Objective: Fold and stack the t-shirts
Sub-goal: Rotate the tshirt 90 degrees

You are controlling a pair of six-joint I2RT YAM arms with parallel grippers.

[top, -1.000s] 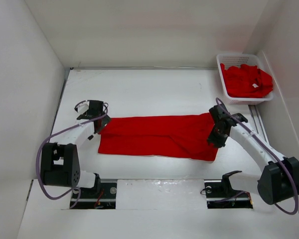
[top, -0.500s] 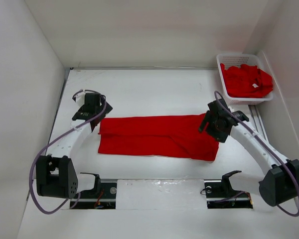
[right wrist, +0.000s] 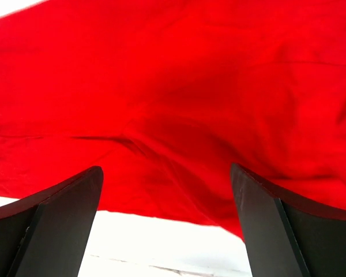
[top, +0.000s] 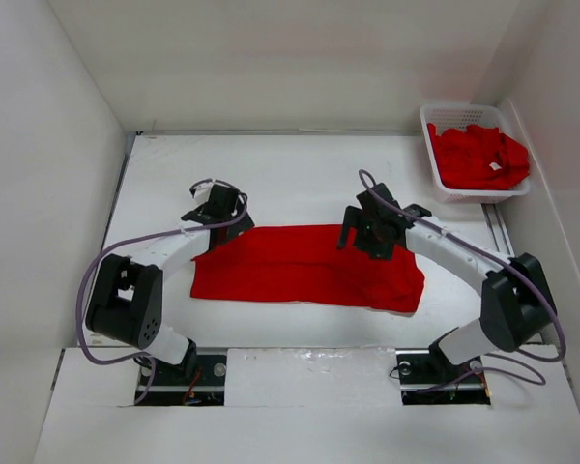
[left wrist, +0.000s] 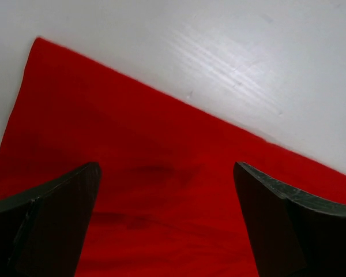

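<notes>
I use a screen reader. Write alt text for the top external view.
A red t-shirt lies flat on the white table, the left gripper and right gripper open over its far edge. More red shirts fill a basket far right.

White table (top: 290,169), matte, floors the bay. White walls on three sides: back wall (top: 290,58), left wall (top: 39,174), right wall (top: 565,106). Dark seam (top: 271,132) where the table meets the back wall. White slotted basket (top: 461,108) in the far right corner. Light even and diffuse; shadows soft. Left wrist view shows faint streaks on the table.
</notes>
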